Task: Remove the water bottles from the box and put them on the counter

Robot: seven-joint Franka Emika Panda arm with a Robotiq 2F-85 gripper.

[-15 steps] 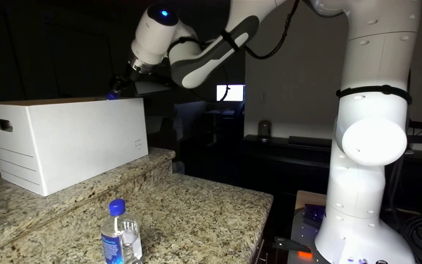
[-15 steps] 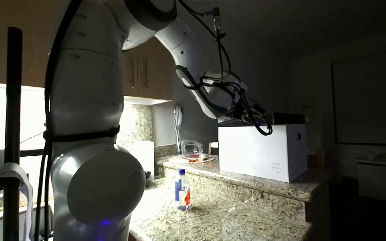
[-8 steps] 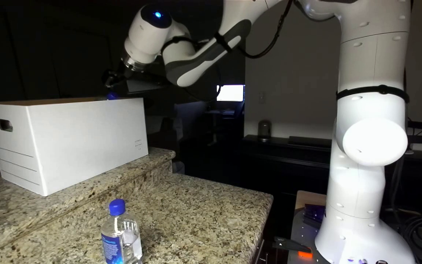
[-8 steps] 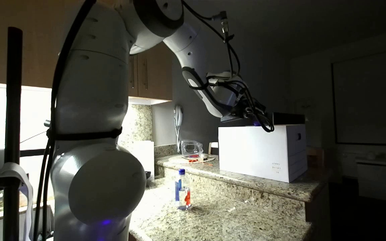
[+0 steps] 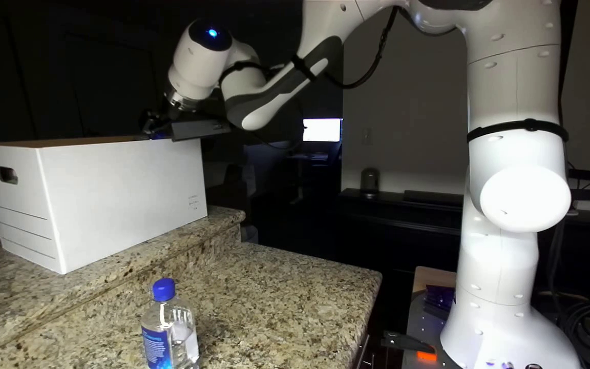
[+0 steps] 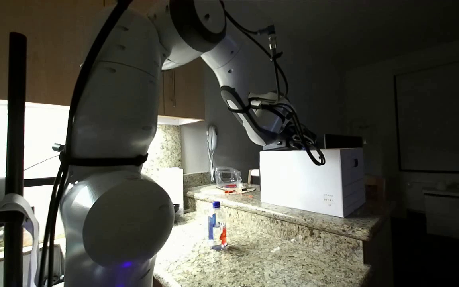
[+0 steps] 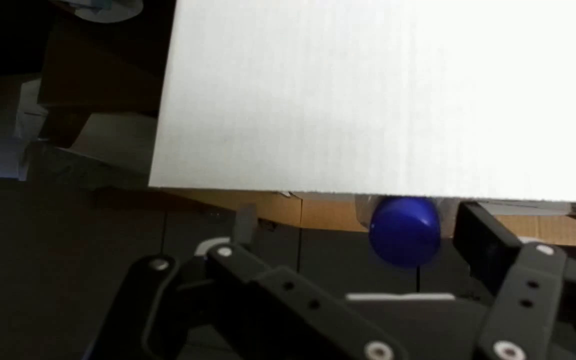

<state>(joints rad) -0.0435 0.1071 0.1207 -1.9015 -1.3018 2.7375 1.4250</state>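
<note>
The white box (image 5: 126, 200) stands on the raised ledge of the granite counter (image 5: 285, 302). Inside it is a water bottle whose blue cap (image 7: 405, 232) shows in the wrist view, partly covered by the box's white wall; its body is mostly hidden. My gripper (image 7: 361, 230) is open around this cap, the right finger (image 7: 488, 245) closer to it than the left one, and neither visibly touches it. In an exterior view the gripper (image 5: 151, 123) is at the box's top rim. Another water bottle (image 6: 216, 227) stands upright on the lower counter, seen in both exterior views.
The box wall (image 7: 368, 100) fills the upper part of the wrist view, close to the fingers. A clear plastic container (image 6: 228, 175) and small red items lie farther along the ledge. The ledge drops in a step (image 6: 313, 235) to the lower counter.
My gripper first shifted along and away from the cap's near side, then came down to the box rim. It now hides most of the cap in the exterior views. The standing bottle has not moved.
</note>
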